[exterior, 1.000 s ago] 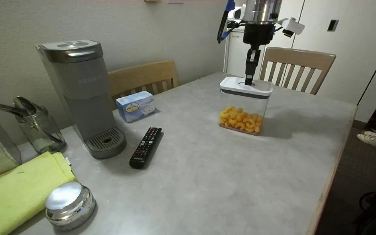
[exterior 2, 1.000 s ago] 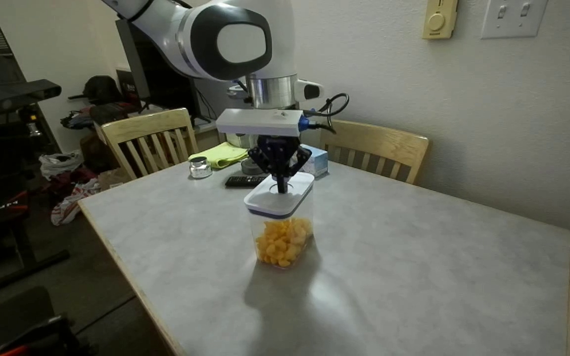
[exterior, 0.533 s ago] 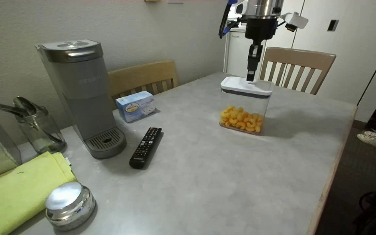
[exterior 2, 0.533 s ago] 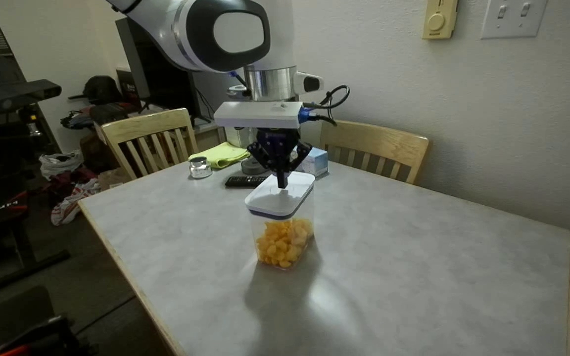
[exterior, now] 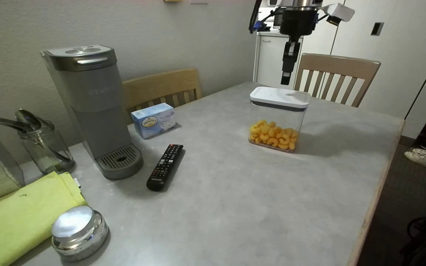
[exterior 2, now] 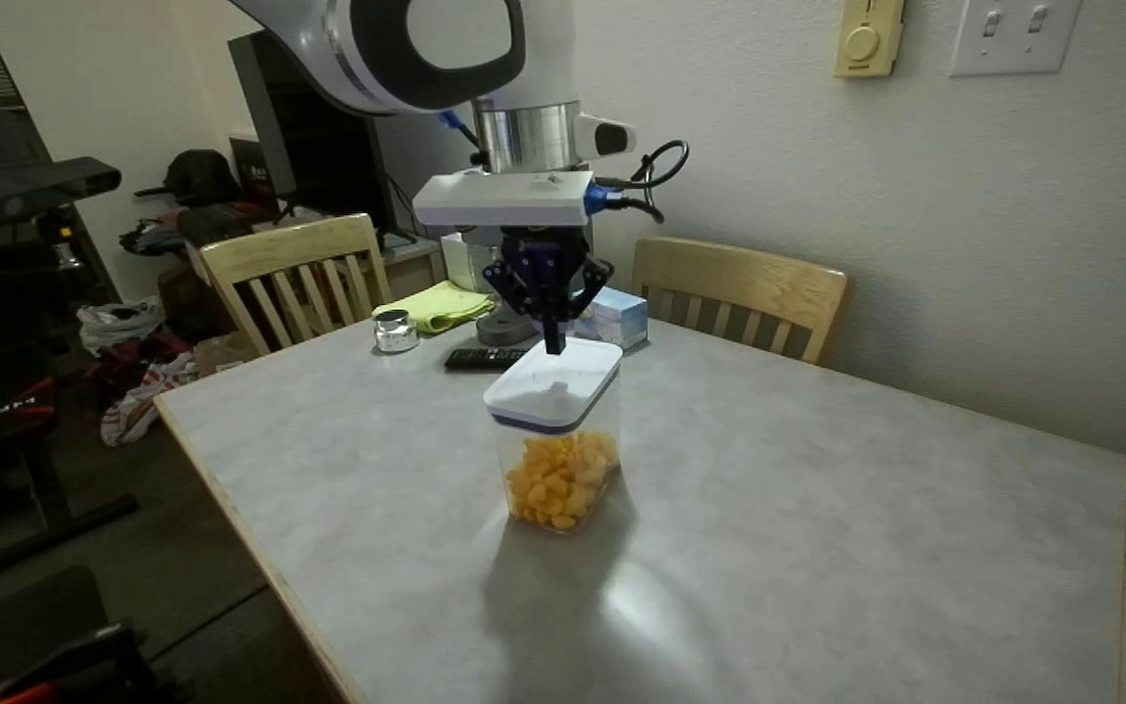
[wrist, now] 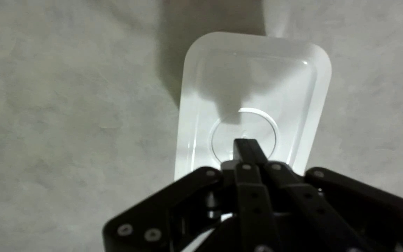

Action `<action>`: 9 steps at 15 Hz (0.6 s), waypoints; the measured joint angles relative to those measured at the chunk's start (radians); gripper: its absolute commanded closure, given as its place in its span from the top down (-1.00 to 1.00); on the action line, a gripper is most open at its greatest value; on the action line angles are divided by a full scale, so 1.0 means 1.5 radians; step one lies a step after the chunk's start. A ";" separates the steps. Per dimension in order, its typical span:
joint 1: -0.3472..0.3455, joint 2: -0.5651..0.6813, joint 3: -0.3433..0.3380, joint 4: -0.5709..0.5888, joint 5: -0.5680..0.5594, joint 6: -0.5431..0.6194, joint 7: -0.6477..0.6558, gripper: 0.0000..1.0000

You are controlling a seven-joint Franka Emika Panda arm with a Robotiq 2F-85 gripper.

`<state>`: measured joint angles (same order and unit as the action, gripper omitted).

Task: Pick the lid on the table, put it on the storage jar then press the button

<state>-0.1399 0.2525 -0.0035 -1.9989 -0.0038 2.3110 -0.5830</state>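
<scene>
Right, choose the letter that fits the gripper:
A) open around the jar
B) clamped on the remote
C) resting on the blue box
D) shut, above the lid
D: the wrist view shows the gripper with its jaws together, and in an exterior view a gap shows between it and the lid on the jar.

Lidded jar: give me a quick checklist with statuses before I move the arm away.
1. Gripper shut and holding nothing: ok.
2. Fingertips clear of the lid: ok, a gap shows in an exterior view.
3. Lid level on the storage jar: ok.
4. Jar upright on the table: ok.
5. Button pressed fully home: cannot tell; its round outline shows in the wrist view, its depth does not.
</scene>
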 measured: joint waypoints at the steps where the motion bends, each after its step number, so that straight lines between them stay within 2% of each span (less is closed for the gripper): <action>1: 0.000 -0.001 0.000 0.000 0.000 0.000 0.000 -0.85; 4: 0.002 -0.001 0.000 0.000 0.000 0.001 0.002 -0.44; 9: 0.002 -0.001 0.000 0.000 0.000 0.001 0.002 -0.44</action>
<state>-0.1369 0.2515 -0.0035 -1.9986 -0.0037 2.3119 -0.5802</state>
